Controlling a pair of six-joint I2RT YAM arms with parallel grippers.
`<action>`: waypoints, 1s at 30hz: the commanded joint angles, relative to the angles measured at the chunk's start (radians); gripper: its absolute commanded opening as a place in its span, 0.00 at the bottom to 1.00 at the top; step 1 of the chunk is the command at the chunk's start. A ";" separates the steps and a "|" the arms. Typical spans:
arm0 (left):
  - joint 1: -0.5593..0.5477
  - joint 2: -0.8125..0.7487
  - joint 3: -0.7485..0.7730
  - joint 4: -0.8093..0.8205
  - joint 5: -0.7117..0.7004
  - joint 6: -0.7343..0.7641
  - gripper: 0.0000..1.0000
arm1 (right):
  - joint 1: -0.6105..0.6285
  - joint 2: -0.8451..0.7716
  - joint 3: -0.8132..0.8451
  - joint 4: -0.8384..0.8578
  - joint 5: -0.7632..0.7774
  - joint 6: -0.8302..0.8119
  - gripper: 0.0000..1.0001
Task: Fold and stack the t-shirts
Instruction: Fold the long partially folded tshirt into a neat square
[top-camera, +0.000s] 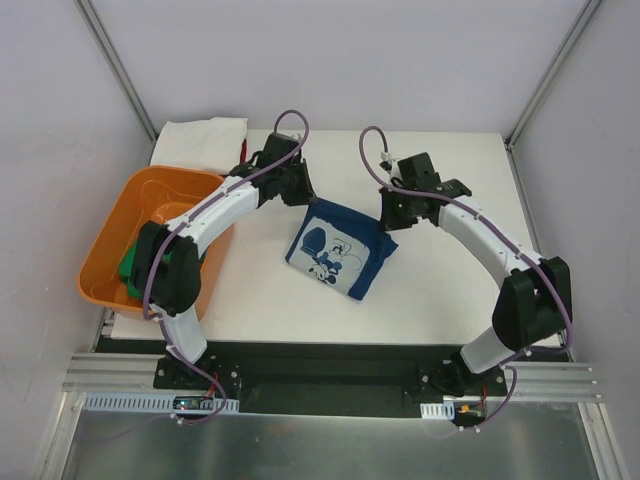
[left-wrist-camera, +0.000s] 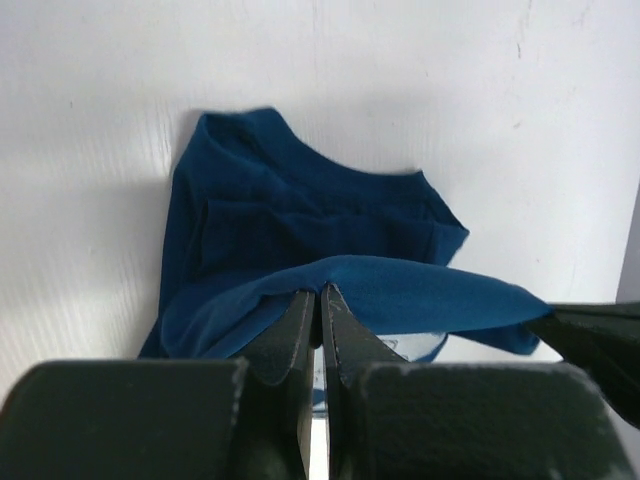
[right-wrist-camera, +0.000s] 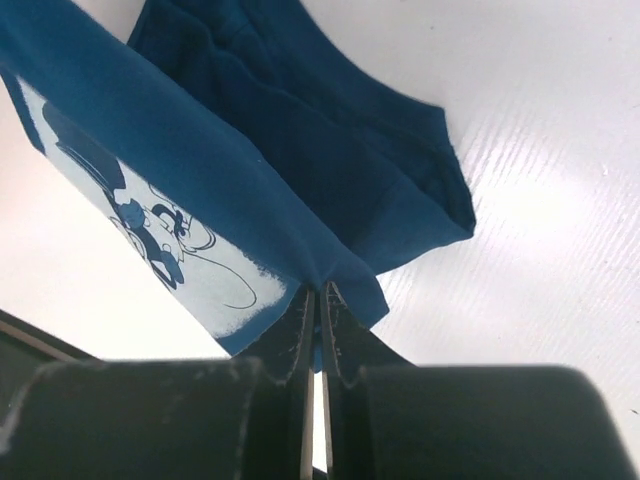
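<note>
The tabletop (top-camera: 270, 300) lies open in front of the navy shirt (top-camera: 335, 250) and off to its right. The orange tub (top-camera: 108, 232) blocks the left edge, with a white cloth (top-camera: 200, 135) behind it.

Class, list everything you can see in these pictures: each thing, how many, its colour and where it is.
navy shirt: one, navy with white print, mid-table, one edge lifted
green shirt: one, green, inside the tub
white shirt: one, white, far left corner of the table
tub: one, orange, at the table's left edge
table: one, white
left tool: one, black, shut on the navy shirt
right tool: one, black, shut on the navy shirt
</note>
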 joint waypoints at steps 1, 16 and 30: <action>0.026 0.107 0.103 0.011 0.041 0.048 0.00 | -0.031 0.052 0.055 -0.018 -0.004 -0.010 0.01; 0.033 0.229 0.228 0.002 0.137 0.042 0.79 | -0.093 0.286 0.287 -0.178 0.125 0.056 0.96; -0.066 -0.040 -0.154 0.097 0.197 -0.039 0.99 | -0.071 -0.030 -0.133 0.138 -0.281 0.284 0.96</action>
